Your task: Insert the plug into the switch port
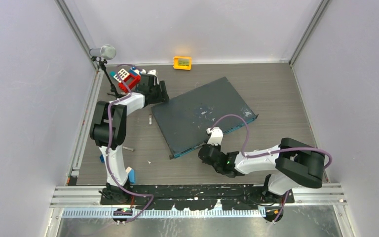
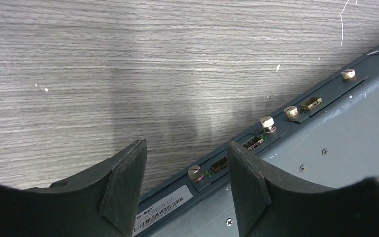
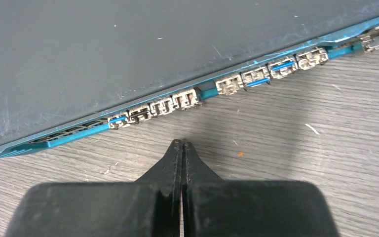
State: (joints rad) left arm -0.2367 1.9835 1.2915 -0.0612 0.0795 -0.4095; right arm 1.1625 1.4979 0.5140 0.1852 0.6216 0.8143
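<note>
Right hand (image 3: 182, 144) fully closed, fingers pressed flat together, nothing gripped, tips over bare table (image 3: 325, 163). Switch port (image 3: 185, 98) row is just ahead of the tips, along the teal front face of the grey box (image 3: 128, 49). Left hand (image 2: 186, 145) partly spread, empty. The box's rear edge with brass thumbscrews (image 2: 266, 122) passes under the gap between its fingers.

This was a robotics lab test cell. Plain pale wall panels (image 1: 24, 98) in aluminium framing (image 1: 75, 27) boxed in a wood-grain table (image 1: 276, 89) from 9 through 12 to 3 o'clock. The left arm (image 1: 109, 129) and right arm (image 1: 261, 160) were bolted to a metal rail (image 1: 321, 197) at 6 o'clock. A small camera on a stand (image 1: 107, 51) stood at 10 o'clock.
</note>
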